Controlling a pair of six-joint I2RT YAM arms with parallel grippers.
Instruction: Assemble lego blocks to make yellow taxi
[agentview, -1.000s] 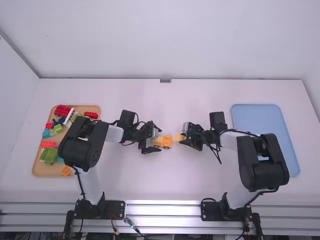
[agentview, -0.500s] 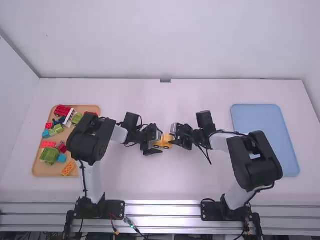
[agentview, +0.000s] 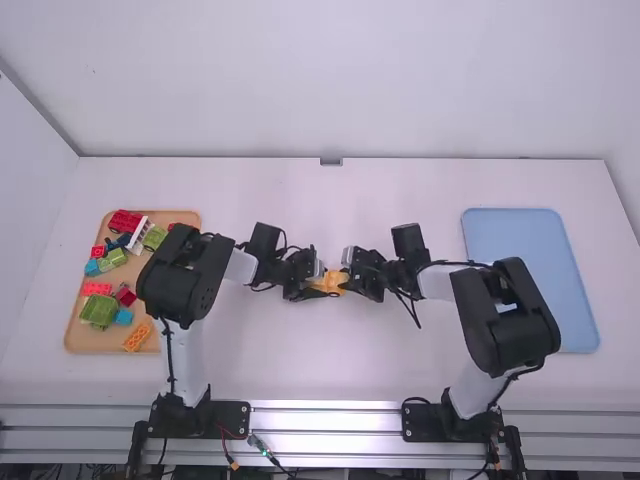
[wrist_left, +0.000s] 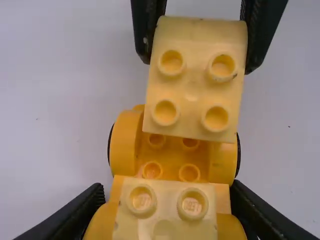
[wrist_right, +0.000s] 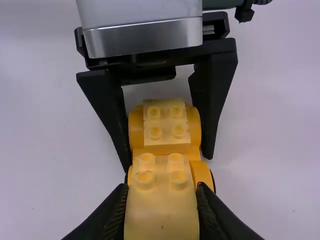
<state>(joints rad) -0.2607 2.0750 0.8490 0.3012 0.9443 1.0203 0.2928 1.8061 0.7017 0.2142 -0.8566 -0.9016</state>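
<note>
My left claw (agentview: 325, 291) is clamped on the sides of the yellow car (wrist_left: 122, 147), which sits on the table (agentview: 335, 365) between the 2 trays. My right claw (agentview: 346, 279) grips 1 yellow block (wrist_left: 196, 82), held over the car's open end; 1 pale block (wrist_right: 166, 118) with 4 studs sits on the other end. The tan tray (agentview: 75, 336) on my left holds red, green and blue blocks, a white piece (agentview: 137, 237) and 1 orange block (agentview: 137, 336). The blue tray (agentview: 525, 265) lies on my right.
</note>
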